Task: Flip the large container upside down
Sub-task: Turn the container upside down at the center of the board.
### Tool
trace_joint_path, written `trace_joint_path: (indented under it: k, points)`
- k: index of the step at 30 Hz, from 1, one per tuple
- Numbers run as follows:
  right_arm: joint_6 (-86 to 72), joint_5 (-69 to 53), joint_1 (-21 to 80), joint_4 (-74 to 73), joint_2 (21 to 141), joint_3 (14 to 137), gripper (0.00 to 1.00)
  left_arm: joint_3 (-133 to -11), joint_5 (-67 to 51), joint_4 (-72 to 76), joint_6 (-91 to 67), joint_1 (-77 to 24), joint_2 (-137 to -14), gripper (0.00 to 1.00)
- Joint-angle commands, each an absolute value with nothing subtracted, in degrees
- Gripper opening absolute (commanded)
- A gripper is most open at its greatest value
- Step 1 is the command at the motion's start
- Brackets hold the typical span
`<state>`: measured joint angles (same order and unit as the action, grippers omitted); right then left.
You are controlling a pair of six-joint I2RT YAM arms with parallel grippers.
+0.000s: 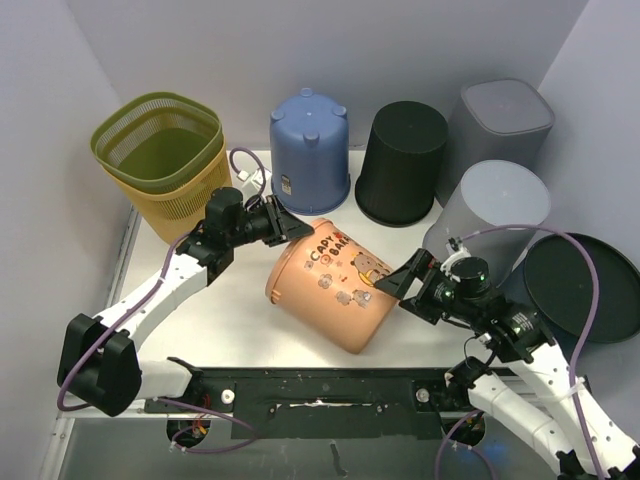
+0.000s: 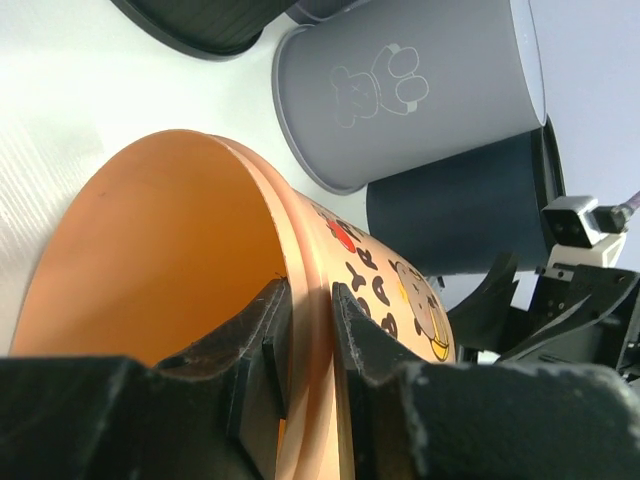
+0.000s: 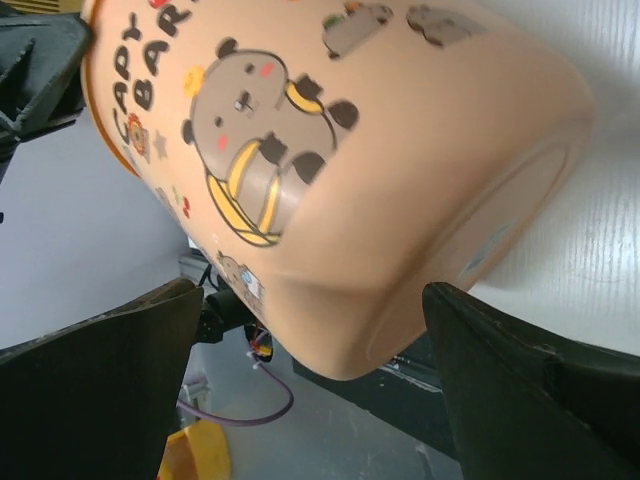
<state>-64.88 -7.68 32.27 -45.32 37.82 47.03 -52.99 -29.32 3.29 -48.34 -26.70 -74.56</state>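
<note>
Halfway tipped, the peach cartoon-print bucket (image 1: 330, 283) is shown on its side mid-table (image 1: 250, 320) toward the near edge, its rim pinched by the left gripper (image 2: 310, 300), its base flanked by the wide-open right gripper (image 1: 400, 283), with full inversion yet to be done.

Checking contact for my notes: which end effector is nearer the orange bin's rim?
Left. The left end effector is clamped on the orange bin rim, one finger inside, one outside. The right end effector stands open around the base end.
</note>
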Motion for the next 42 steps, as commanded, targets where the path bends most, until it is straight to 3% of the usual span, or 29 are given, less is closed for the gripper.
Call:
trace_joint_path:
  k: [1, 10, 19, 36, 42]
  points:
    - [-70.9, -10.3, 32.4, -38.1, 36.4, 41.3, 0.98, -53.8, -25.2, 5.2, -46.9, -26.7, -74.7, 0.00]
    - [-68.3, -10.9, 32.6, -30.8, 39.0, 42.8, 0.98, -54.6, -25.9, 3.1, -44.8, -26.7, -76.3, 0.00]
    - [-57.9, -11.8, 32.6, -32.5, 49.4, 64.7, 0.98, -54.7, -28.2, 4.5, -44.6, -26.9, -77.8, 0.00]
    - [-49.2, -9.4, 32.9, -26.8, 59.9, 74.3, 0.97, -52.0, -30.5, 24.0, -48.6, -28.9, -86.9, 0.00]
    - [-48.0, -9.0, 33.0, -24.1, 63.7, 75.6, 0.98, -51.2, -30.3, 25.2, -47.3, -28.9, -89.3, 0.26]
